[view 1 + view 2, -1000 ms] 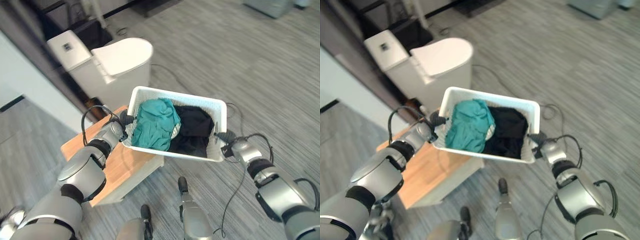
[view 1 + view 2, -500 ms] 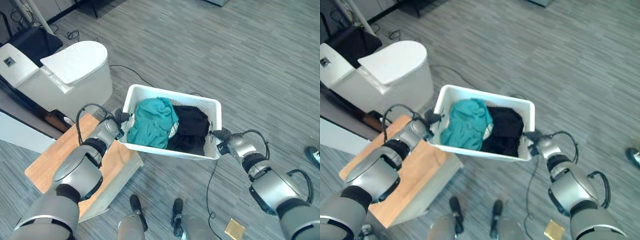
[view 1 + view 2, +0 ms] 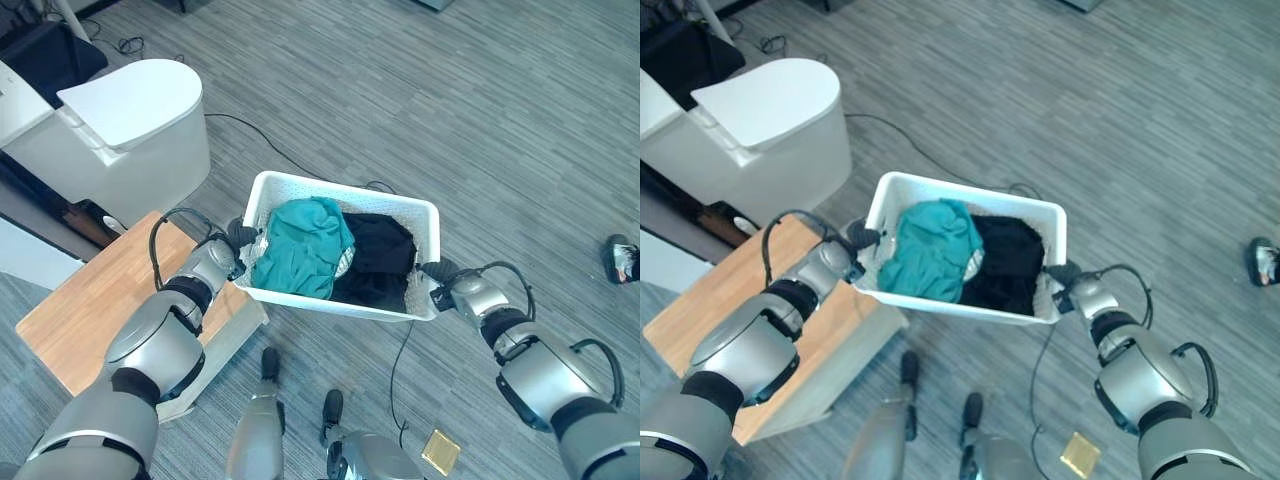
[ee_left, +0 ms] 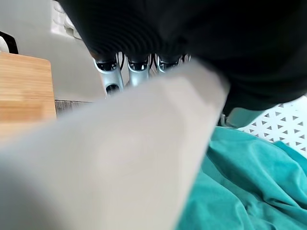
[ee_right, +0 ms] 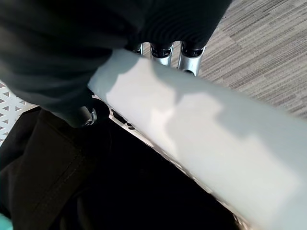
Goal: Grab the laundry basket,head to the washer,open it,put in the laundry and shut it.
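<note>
The basket (image 3: pixel 340 258) is held at frame centre, its short ends clamped by the left hand (image 3: pixel 243 236) and the right hand (image 3: pixel 441 276), fingers hooked over the rim. It is now carried clear of the wooden table (image 3: pixel 85 310), lower left. Teal cloth (image 3: pixel 300 248) and black cloth (image 3: pixel 380 258) are inside. A toilet (image 3: pixel 110 125) is upper left, a shoe (image 3: pixel 620 260) far right; no washer is seen yet.

Grey striped floor (image 3: pixel 480 120). A white toilet (image 3: pixel 120 125) with closed lid stands on it; just beside the toilet is a low light-wood table (image 3: pixel 90 310). A shoe (image 3: pixel 622 260) lies well apart from the toilet.
</note>
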